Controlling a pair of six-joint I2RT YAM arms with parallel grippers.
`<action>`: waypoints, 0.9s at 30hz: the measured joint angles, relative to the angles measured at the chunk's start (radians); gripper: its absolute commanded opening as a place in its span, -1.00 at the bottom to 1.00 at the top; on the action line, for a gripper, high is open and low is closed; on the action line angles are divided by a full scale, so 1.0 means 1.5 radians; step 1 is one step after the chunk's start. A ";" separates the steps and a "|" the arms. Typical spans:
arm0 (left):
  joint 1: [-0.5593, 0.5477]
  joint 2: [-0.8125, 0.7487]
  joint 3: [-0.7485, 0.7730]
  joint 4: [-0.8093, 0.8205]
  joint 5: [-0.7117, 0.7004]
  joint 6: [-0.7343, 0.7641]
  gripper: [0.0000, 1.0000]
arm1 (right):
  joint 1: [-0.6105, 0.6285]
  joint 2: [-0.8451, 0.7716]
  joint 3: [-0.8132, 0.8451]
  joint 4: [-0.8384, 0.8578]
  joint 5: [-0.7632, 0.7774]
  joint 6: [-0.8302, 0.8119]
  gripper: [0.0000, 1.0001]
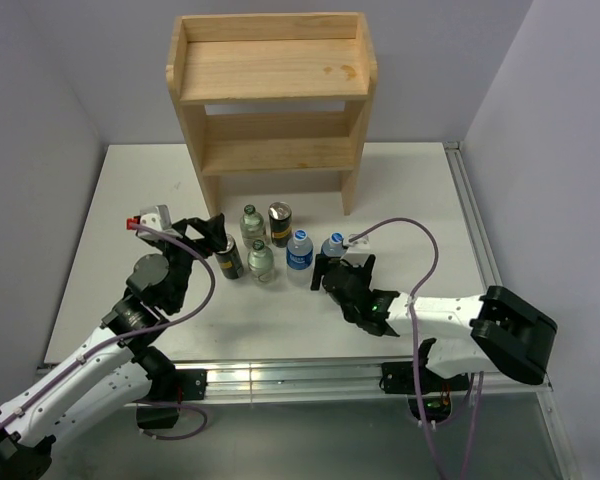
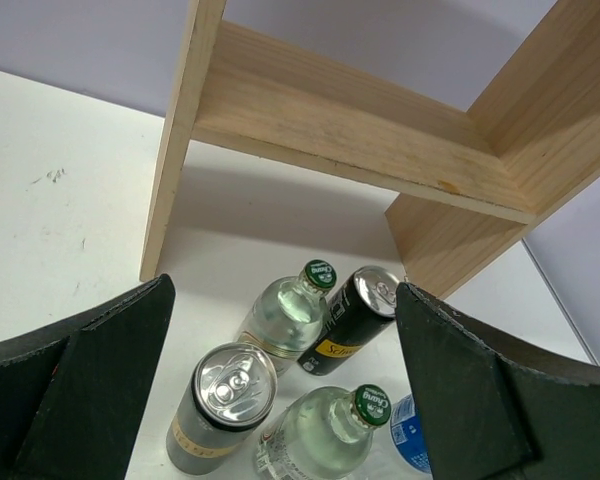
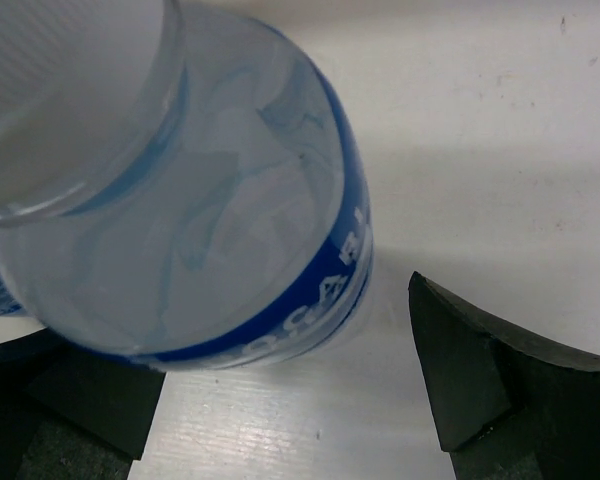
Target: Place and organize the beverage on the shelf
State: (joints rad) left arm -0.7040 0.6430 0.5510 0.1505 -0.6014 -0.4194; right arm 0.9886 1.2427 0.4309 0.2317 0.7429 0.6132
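Standing: two cans [image 1: 229,258], four bottles [image 1: 261,260].

A white table [image 1: 410,200] and light wooden two-tier shelf [image 1: 270,70] are viewed from above and behind. The shelf is shared by the high, forward-facing left wrist view. A clear blue-labelled plastic bottle [image 3: 230,200], probably the rightmost, is framed closely from the right wrist

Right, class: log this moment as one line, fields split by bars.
left claw: open, high above table | right claw: open, straddling blue-label bottle | shelf: both tiers bare | drinks: all six on table
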 measured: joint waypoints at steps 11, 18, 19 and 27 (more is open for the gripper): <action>0.000 -0.004 -0.016 0.017 -0.005 0.008 0.99 | 0.003 0.116 -0.009 0.121 0.055 -0.005 1.00; 0.000 -0.004 -0.024 0.023 -0.006 0.009 0.99 | 0.009 0.170 -0.014 0.202 0.106 -0.001 0.98; 0.000 -0.004 -0.026 0.024 -0.007 0.010 0.99 | 0.010 0.179 -0.015 0.207 0.109 -0.001 0.97; 0.000 -0.003 -0.029 0.032 -0.012 0.010 0.99 | 0.017 0.239 -0.017 0.256 0.131 0.002 0.59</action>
State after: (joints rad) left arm -0.7040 0.6388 0.5079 0.1982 -0.6189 -0.4046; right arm 1.0145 1.6009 0.4049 0.6155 0.9390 0.6167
